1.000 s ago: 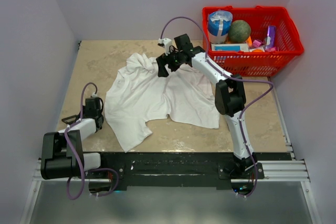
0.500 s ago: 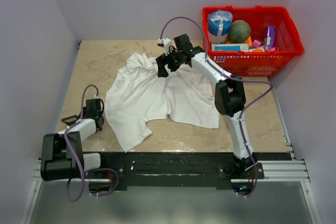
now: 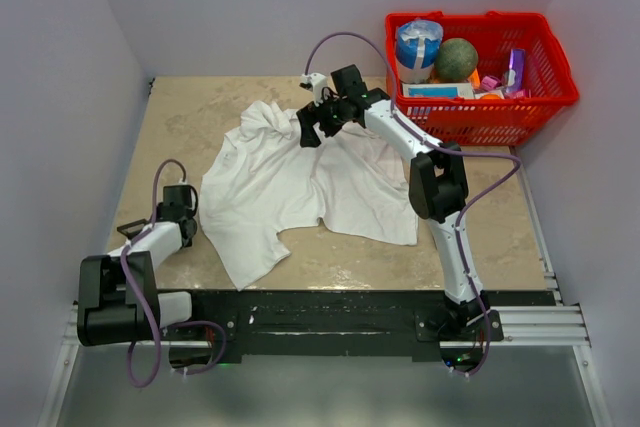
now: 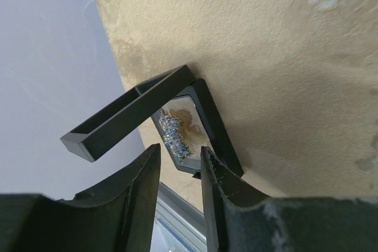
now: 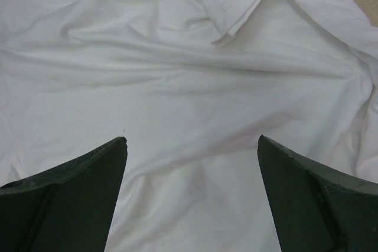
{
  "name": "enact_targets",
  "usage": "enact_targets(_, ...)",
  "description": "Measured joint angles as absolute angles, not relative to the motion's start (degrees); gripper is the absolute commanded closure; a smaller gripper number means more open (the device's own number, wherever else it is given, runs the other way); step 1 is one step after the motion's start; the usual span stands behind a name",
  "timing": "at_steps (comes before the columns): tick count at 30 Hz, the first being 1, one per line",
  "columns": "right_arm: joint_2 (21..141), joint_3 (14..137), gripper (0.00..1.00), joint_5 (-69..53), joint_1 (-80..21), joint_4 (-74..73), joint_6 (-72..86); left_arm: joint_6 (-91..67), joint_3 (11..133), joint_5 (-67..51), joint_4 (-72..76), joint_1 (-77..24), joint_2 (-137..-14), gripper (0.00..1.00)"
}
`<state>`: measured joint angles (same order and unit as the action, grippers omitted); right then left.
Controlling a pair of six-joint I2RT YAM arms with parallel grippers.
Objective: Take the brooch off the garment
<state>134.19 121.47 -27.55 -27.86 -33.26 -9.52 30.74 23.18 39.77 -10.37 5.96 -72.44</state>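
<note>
A tan counter [image 3: 480,237] carries the white garment [image 3: 270,187], lying rumpled directly beneath the right gripper [image 5: 192,141], whose fingers stand wide apart above the cloth and touch nothing. A red basket [image 3: 470,119] of odds and ends sits beyond that gripper, to its right. Well off to its left, the left gripper [image 4: 180,151] shows a narrow gap with nothing in it. Just ahead of its tips, an open black case [image 4: 130,110] holds the glittering brooch [image 4: 174,134], clear of the garment.
</note>
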Motion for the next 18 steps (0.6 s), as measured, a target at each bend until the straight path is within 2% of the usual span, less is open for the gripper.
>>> enact_targets(7,134.19,121.47,0.04,-27.55,-27.86,-33.26,-9.52,28.27,26.98,32.21,-16.56,5.85,-70.39,0.57)
enact_targets(14,134.19,121.47,0.03,-27.55,-27.86,-33.30,-9.52,24.49,37.56,13.23,-26.57,5.61,-65.95,0.52)
enact_targets(18,134.17,121.47,0.01,-27.57,-27.86,-33.30,-9.17,24.27,41.89,1.15,-29.71,5.19,-60.73,0.40)
